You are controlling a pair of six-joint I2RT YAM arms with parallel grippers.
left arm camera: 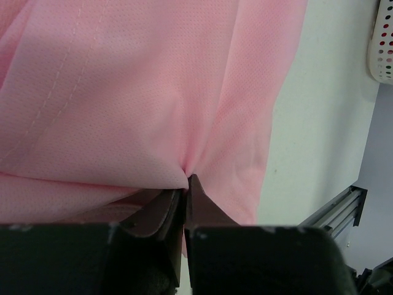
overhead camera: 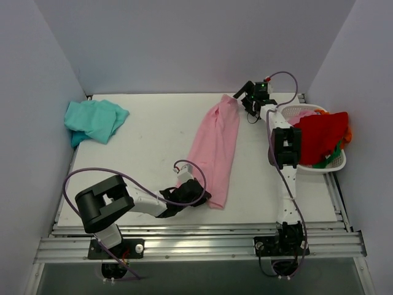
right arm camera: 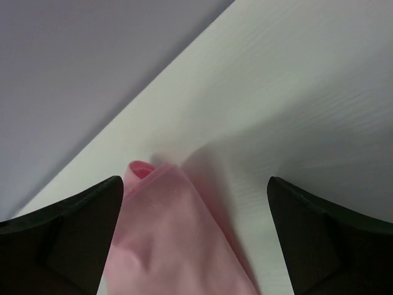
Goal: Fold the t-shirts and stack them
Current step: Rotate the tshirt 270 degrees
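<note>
The light pink t-shirt (overhead camera: 215, 150) lies in a long narrow strip from the far middle of the table toward the near edge. My left gripper (overhead camera: 198, 193) is shut on its near end; in the left wrist view the jaws (left arm camera: 186, 182) pinch a gather of the pink fabric (left arm camera: 153, 92). My right gripper (overhead camera: 242, 95) is at the shirt's far end, open. In the right wrist view its fingers (right arm camera: 73, 227) stand wide apart, with the pink corner (right arm camera: 172, 233) lying loose on the table between them. The teal t-shirt (overhead camera: 95, 120) sits crumpled at the far left.
A white plastic basket (overhead camera: 334, 163) at the right edge holds red (overhead camera: 322, 135), green and orange garments; its perforated wall (left arm camera: 384, 49) shows in the left wrist view. Walls close in the table on three sides. An aluminium rail (overhead camera: 196, 243) runs along the near edge.
</note>
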